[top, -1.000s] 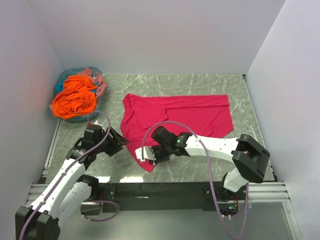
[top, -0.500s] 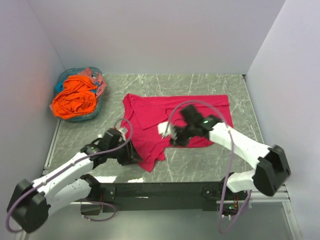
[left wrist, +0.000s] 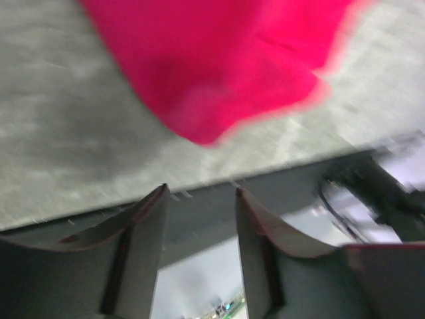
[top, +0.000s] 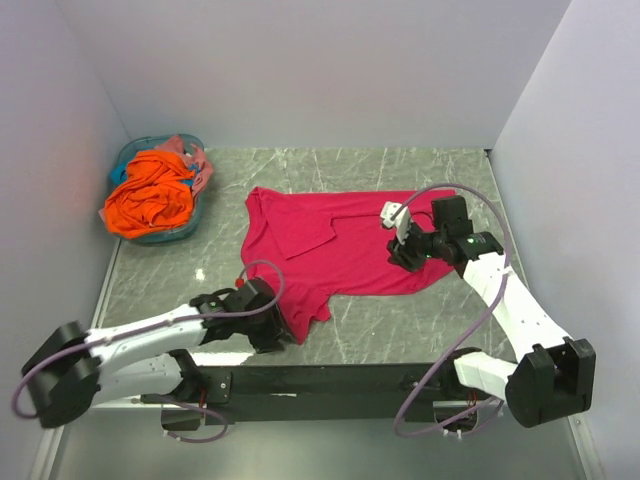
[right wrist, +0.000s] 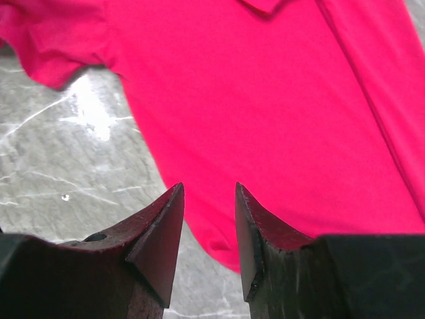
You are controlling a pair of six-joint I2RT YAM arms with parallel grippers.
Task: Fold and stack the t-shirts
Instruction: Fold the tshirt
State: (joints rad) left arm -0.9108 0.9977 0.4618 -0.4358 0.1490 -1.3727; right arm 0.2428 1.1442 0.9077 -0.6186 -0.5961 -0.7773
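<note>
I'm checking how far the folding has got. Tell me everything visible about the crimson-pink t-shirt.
The crimson-pink t-shirt is plain, soft-looking cloth, lying flat and mostly spread on the marbled table. A flap is folded over on top, and one corner points toward the near edge. Neither hand holds it: the left hand sits just short of that corner, the right hand hovers over its hem, both open.
</note>
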